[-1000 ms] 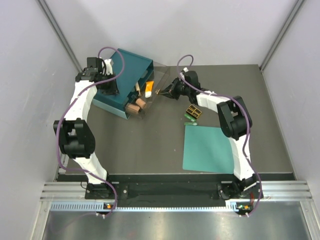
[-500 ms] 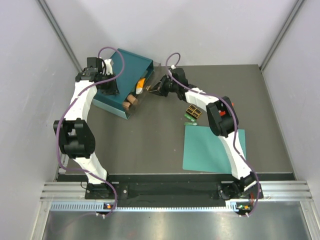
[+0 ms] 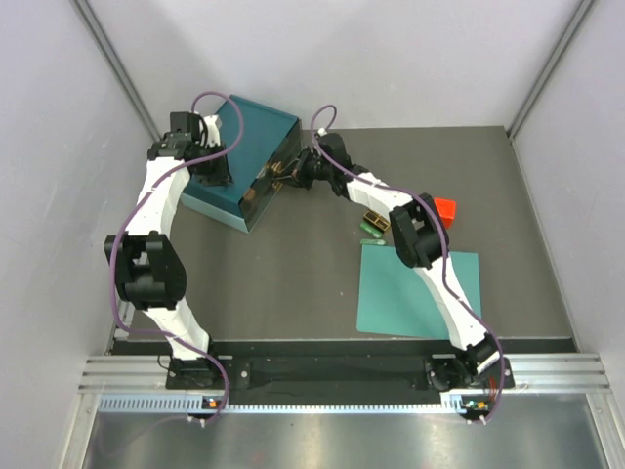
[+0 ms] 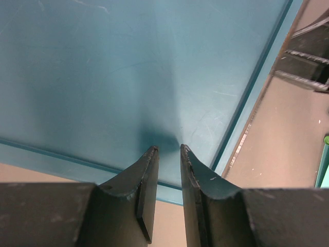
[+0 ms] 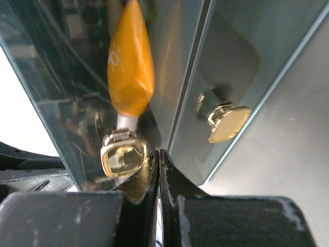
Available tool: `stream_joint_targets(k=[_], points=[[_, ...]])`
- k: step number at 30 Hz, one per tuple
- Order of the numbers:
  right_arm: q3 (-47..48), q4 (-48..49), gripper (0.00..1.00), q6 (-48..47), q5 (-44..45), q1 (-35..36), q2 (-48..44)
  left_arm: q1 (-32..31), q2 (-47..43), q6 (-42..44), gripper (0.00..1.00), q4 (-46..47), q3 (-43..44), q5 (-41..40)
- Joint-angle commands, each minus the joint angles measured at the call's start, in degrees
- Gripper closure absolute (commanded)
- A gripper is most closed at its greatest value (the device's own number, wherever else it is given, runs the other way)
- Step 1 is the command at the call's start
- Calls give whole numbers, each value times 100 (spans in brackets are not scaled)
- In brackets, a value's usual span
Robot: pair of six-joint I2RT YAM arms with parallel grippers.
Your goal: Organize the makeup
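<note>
A flat teal mat (image 3: 418, 291) is seen lying nearest on the bench (image 3: 293, 274). Just past it, a dark palette (image 3: 375, 219) and a slim green tube (image 3: 371, 234) are laid. Farther back, the right pincer (image 5: 159, 160) is pressed shut against a gold knob (image 5: 123, 154) on a clear drawer, where the orange tube (image 5: 130, 62) is kept. The left pincer (image 4: 168, 154), slightly parted and holding nothing, is rested on the teal box (image 3: 256, 132).

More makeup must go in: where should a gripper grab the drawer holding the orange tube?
By its gold knob, coming straight at the clear front. The knob stands proud of that flat panel, which likely offers no other hold; close the fingers on either side, then pull outward.
</note>
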Motion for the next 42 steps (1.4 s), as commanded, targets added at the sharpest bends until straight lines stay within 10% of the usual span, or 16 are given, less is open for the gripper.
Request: stream_joint_targets(k=[1, 9, 23, 42], points=[[691, 552, 100, 189, -330, 234, 165, -40, 363, -8, 70, -1019, -249, -164], [-212, 658, 96, -126, -314, 190, -289, -40, 345, -17, 70, -1045, -258, -207], [-2173, 2606, 55, 962, -261, -65, -669, -32, 337, 45, 70, -1072, -249, -243], [-1506, 2689, 51, 1605, 125, -109, 175, -40, 372, 80, 70, -1080, -267, -207]])
